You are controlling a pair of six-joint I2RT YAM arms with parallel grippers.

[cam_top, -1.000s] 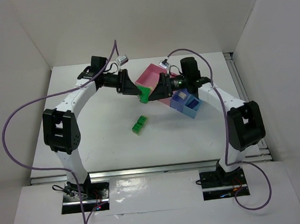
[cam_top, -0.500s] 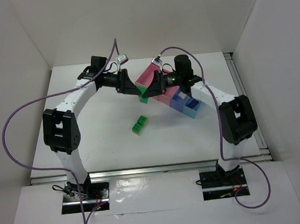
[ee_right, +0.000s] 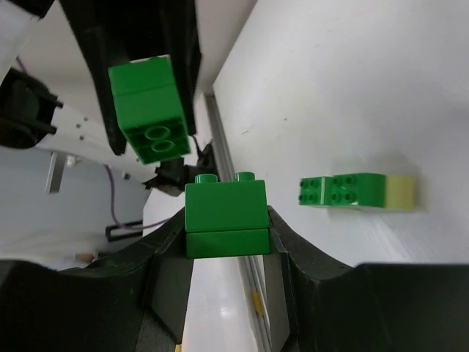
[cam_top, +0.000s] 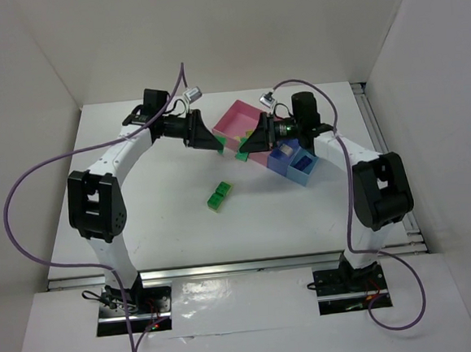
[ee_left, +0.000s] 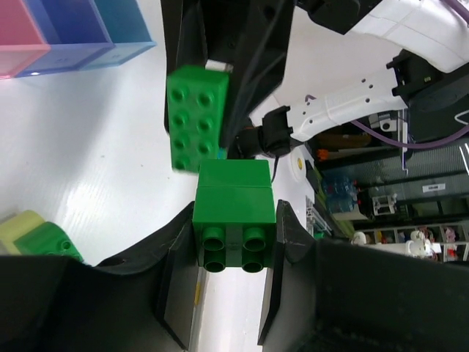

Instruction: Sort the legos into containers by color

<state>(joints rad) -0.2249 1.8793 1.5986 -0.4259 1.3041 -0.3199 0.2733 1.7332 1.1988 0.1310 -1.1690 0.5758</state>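
Note:
My left gripper (ee_left: 234, 229) is shut on a green lego stack (ee_left: 234, 209), held above the table just left of the containers (cam_top: 241, 120). My right gripper (ee_right: 226, 229) is shut on another green lego stack (ee_right: 226, 214), facing the left one with a small gap between them. In the top view the left gripper (cam_top: 219, 147) and right gripper (cam_top: 242, 149) nearly meet in front of the pink tray. A green and pale yellow-green lego row (cam_top: 218, 196) lies on the table nearer the bases; in the right wrist view this lego row (ee_right: 344, 192) shows too.
The joined trays run from the large pink one at the back to the blue ones (cam_top: 298, 164) under the right arm. Purple cables loop over both arms. White walls stand on three sides of the table (cam_top: 158, 223).
My right gripper reached in to the green stack held by the left, shut on part of it, and drew back to the right with it. The left arm stayed put.

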